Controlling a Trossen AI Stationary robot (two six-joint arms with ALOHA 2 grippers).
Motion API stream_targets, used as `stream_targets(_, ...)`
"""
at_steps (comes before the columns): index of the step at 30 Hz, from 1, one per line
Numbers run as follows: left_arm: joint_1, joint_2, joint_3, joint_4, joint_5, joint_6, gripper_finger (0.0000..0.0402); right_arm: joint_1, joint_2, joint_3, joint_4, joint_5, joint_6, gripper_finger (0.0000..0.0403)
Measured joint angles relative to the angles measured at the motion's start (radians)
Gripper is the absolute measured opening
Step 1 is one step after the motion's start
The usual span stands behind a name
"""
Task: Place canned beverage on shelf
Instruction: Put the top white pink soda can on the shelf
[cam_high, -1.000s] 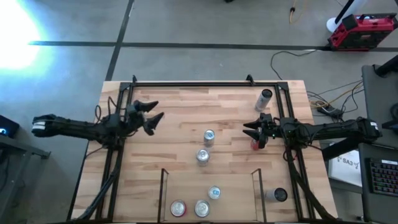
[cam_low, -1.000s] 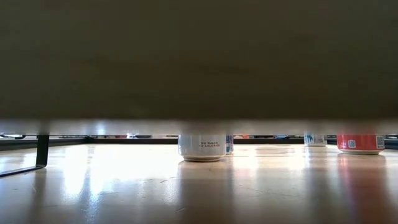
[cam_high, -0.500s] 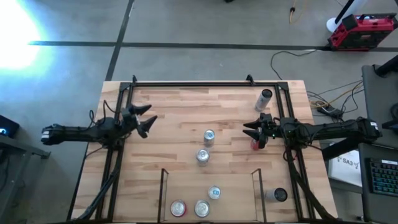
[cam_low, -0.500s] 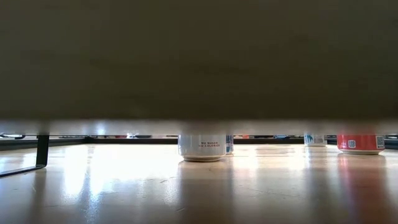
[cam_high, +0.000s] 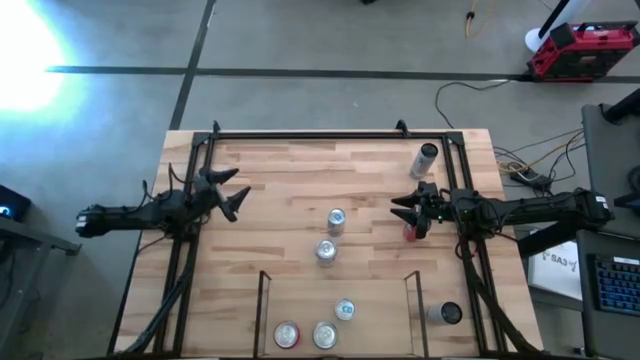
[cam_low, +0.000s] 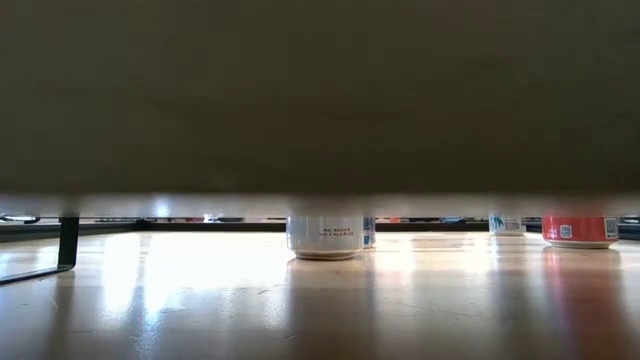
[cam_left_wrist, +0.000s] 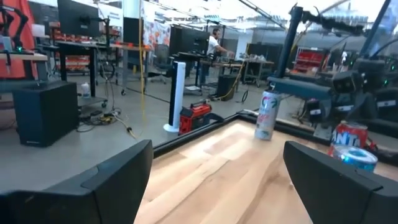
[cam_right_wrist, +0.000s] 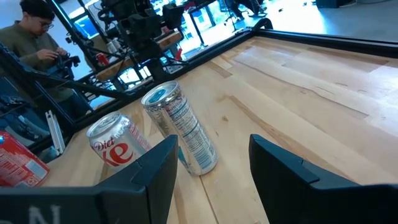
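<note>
Pale wooden desk (cam_high: 300, 180) fills the lower middle of my overhead view. My left gripper (cam_high: 232, 190) hangs released at the left edge, well apart from two upright metal cans (cam_high: 331, 235) at centre. My right gripper (cam_high: 405, 212) is partly open beside a red can (cam_high: 409, 232). Three cans stand in the black-railed shelf (cam_high: 263, 310). My low view shows can bases.

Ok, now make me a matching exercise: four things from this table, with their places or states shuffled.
1 tall can
2 dark can
3 left gripper
4 right gripper

A just outside the shelf, past its right rail
B near the table's far right corner
C open, at the left side
D next to a red can

Pairs: 1-B, 2-A, 3-C, 4-D
</note>
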Motion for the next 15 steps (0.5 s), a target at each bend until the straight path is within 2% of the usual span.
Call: stream_targets(15,0.000,0.015,0.000,-0.001,0.001,-0.015,0.0346,0.000,0.000,0.000,0.000,0.000,0.000,0.0183)
